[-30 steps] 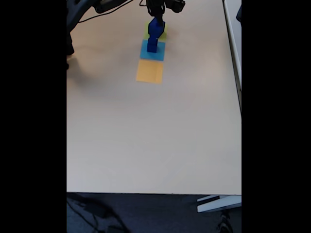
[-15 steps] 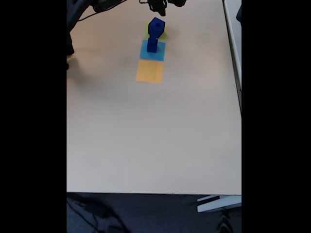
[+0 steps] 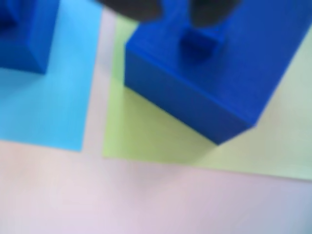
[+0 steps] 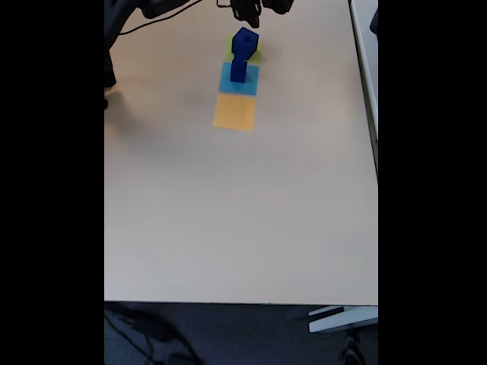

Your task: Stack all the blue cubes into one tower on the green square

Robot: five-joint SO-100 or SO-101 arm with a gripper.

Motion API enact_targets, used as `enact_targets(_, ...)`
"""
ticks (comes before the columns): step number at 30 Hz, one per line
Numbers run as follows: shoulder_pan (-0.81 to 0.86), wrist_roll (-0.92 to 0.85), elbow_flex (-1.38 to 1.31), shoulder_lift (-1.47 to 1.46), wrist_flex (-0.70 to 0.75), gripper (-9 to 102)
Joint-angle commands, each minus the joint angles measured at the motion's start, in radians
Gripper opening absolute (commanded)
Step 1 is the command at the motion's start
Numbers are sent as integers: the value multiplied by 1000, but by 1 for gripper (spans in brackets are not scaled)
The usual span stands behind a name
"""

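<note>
A large blue cube [image 3: 209, 83] stands on the green square [image 3: 146, 136], and a tiny blue cube [image 3: 197, 43] rests on its top face. Another blue cube [image 3: 22, 34] sits on the light-blue square to the left. My gripper [image 3: 173, 6] hovers just above the tiny cube, its two dark fingertips [image 3: 129, 6] apart with nothing between them. In the fixed view the gripper [image 4: 247, 11] is at the table's far edge, just beyond the cube [image 4: 244, 39] on the green square [image 4: 256, 53], with the other cube [image 4: 239, 70] nearer.
A light-blue square [image 4: 228, 82] and an orange square [image 4: 234, 112] lie in a row nearer than the green one. A dark object [image 4: 110, 72] and cables sit at the far left. The wide beige table [image 4: 243, 220] stretches toward the camera.
My gripper has pulled back from the cube on the green square toward the far edge. The cubes stay in place.
</note>
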Motion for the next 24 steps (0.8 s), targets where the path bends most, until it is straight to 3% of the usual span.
enact_targets(1,5,29,26,123,-14,0)
enact_targets(24,25,2,187,156,-64,0)
